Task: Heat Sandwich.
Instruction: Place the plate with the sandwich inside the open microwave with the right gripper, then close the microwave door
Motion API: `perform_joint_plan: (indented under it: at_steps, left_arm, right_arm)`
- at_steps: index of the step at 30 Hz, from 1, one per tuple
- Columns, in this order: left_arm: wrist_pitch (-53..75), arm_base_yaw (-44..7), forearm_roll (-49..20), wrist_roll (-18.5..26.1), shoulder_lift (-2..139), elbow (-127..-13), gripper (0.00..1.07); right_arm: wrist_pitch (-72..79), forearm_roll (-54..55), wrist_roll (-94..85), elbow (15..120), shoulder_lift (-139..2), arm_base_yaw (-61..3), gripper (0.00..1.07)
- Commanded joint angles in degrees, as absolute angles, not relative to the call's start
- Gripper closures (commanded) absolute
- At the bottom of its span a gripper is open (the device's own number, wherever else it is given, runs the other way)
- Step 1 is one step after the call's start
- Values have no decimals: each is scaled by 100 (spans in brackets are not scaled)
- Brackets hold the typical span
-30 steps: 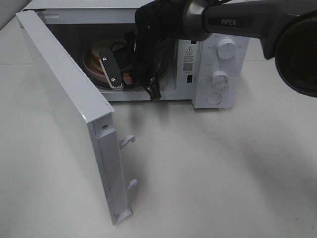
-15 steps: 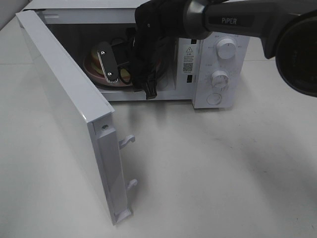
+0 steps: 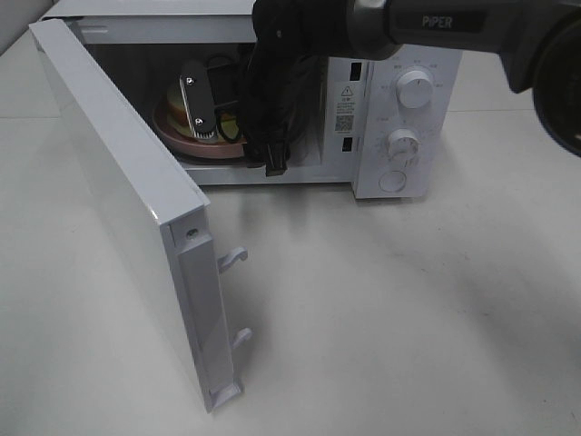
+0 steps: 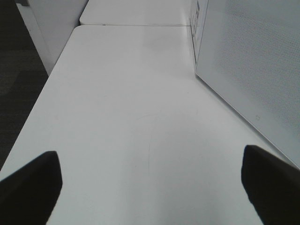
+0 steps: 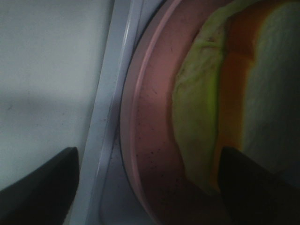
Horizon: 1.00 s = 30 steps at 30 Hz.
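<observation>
Right gripper [image 5: 147, 187], jaws spread, straddles plate [image 5: 150, 117] rim inside microwave [image 3: 440, 118], upper centre. Sandwich [image 5: 206, 93] cut off by frame edge. Left gripper [image 4: 150, 187] spread above table [image 4: 131, 117].

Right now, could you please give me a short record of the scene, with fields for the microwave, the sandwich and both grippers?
microwave: stands on the table
door: swung wide open, not yet shut
sandwich: lies on the pink plate, inside the cavity
right gripper: open, reaching into the cavity, one finger on each side of the plate's rim, gripping nothing
left gripper: open, over bare table, nothing between its fingers
</observation>
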State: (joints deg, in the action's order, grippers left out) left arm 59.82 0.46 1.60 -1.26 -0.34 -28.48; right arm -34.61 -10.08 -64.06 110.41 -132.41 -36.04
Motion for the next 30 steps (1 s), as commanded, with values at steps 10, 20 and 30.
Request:
perform_joint_plan:
  at_steps: [10,20,30]
  left_arm:
    - [5936,63,172,-143,-178,-2830,9]
    - [5936,63,172,-143,-178,-2830,9]
    - [5936,63,172,-143,-178,-2830,9]
  right_arm:
    - [-3180,-1020,-6325,9866,-12450,-3610,31]
    - [-2979,-1014,-6320,8680,-11643,-3610,31]
    - [-2848,-1003,-6108,7718,-10858,-3610,31]
